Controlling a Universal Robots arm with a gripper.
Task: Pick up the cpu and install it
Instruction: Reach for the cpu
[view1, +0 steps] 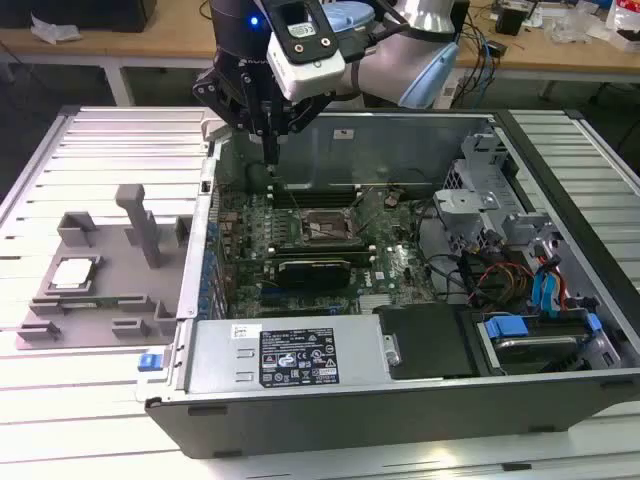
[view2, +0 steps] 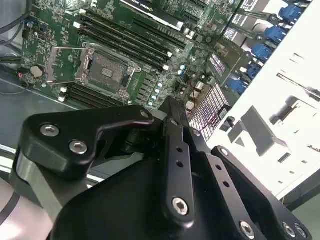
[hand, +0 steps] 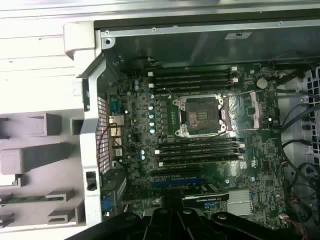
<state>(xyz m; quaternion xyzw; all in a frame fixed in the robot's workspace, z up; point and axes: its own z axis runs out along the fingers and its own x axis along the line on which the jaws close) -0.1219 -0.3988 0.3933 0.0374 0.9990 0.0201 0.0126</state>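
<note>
The cpu (view1: 72, 272), a small silvery square chip, lies flat on the grey fixture plate (view1: 100, 325) outside the case, at the exterior view's left. My gripper (view1: 272, 152) hangs shut and holding nothing over the far left corner of the open computer case, well away from the cpu. The motherboard's cpu socket (view1: 325, 226) stands open, with nothing in it and its metal bracket lifted. Both wrist views show the socket (view2: 107, 70) (hand: 200, 117) below the black gripper body (view2: 170, 110) (hand: 175, 217).
Grey slotted blocks (view1: 140, 225) stand upright on the fixture plate beside the cpu. Inside the case are memory slots (hand: 192, 77), a black card (view1: 315, 268), loose cables (view1: 490, 275) and a drive cage (view1: 480, 190). The case's metal walls (view1: 200, 240) rise between fixture and motherboard.
</note>
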